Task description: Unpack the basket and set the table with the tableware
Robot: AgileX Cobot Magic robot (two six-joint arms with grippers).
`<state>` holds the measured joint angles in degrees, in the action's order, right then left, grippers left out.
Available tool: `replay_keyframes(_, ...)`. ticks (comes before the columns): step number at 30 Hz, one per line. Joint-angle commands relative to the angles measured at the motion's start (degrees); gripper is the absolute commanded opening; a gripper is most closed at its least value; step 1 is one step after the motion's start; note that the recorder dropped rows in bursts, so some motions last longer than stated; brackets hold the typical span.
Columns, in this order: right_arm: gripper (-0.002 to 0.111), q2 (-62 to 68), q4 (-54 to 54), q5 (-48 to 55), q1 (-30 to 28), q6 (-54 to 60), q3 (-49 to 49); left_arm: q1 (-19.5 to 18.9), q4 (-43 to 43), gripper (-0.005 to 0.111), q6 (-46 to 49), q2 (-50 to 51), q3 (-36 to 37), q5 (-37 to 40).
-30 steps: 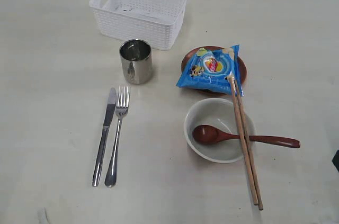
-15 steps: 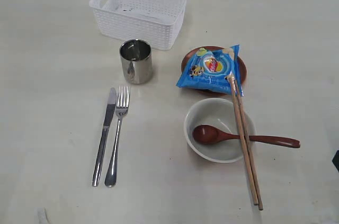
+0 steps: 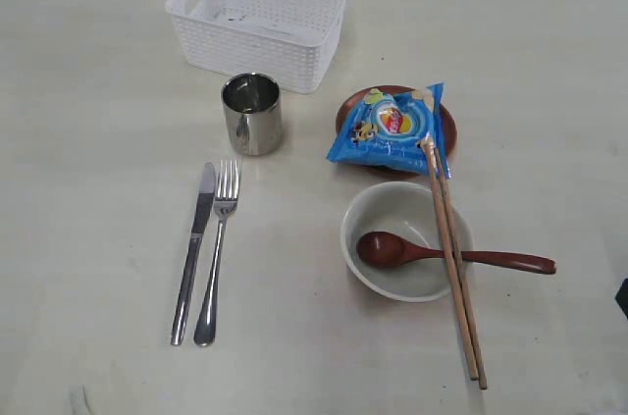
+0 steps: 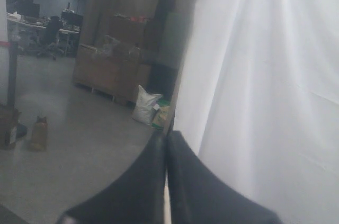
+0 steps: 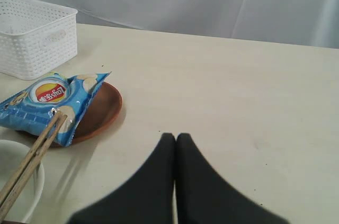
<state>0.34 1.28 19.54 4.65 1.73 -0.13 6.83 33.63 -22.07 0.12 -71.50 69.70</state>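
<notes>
The white lattice basket (image 3: 260, 21) stands at the back of the cream table (image 3: 98, 140), and also shows in the right wrist view, basket (image 5: 32, 33). A steel cup (image 3: 252, 114) is in front of it. Knife (image 3: 193, 251) and fork (image 3: 218, 251) lie side by side. The brown plate (image 3: 446, 119) carries a blue snack packet (image 3: 392, 129). A wooden spoon (image 3: 446, 255) rests in the off-white bowl (image 3: 392, 238), with two chopsticks (image 3: 453, 268) across its rim. My right gripper (image 5: 176, 137) is shut and empty, off to the side of the plate (image 5: 103, 110). My left gripper (image 4: 166, 135) is shut, facing a curtain, away from the table.
A small dark part (image 3: 622, 297) shows at the exterior view's right edge. The left wrist view looks past a white curtain (image 4: 265, 75) into a dim room with furniture (image 4: 111, 70). Chopstick tips (image 5: 32, 155) lie over the packet (image 5: 47, 105) in the right wrist view.
</notes>
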Motion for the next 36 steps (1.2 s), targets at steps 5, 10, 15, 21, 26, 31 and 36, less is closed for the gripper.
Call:
replay_keyframes(5,-0.001,-0.3,0.3,0.1,-0.3,0.0,0.1,0.4,0.5,0.0,-0.2,-0.1,-0.2,0.3)
replay_keyframes(10,-0.001,-0.3,0.3,0.1,-0.3,0.0,0.1,0.4,0.4,0.0,-0.3,-0.1,0.3,-0.7)
replay_keyframes(15,-0.001,-0.3,0.3,0.1,-0.3,0.0,0.1,0.4,-3.4,0.0,-0.3,-0.1,4.9,-13.6)
replay_keyframes(21,-0.001,-0.3,0.3,0.1,-0.3,0.0,0.1,0.4,-16.5,0.0,-0.3,-0.1,14.7,-32.6)
replay_keyframes(26,-0.001,-0.3,0.3,0.1,-0.3,0.0,0.1,0.4,-25.8,0.0,0.2,-0.1,24.0,-44.6)
replay_keyframes(31,-0.001,-0.3,0.3,0.1,-0.3,0.0,0.1,0.4,-36.2,0.0,9.6,-0.1,32.9,-49.5)
replay_keyframes(36,-0.001,-0.3,0.3,0.1,-0.3,0.0,0.1,0.4,-38.2,0.0,13.3,-0.1,41.0,-50.0)
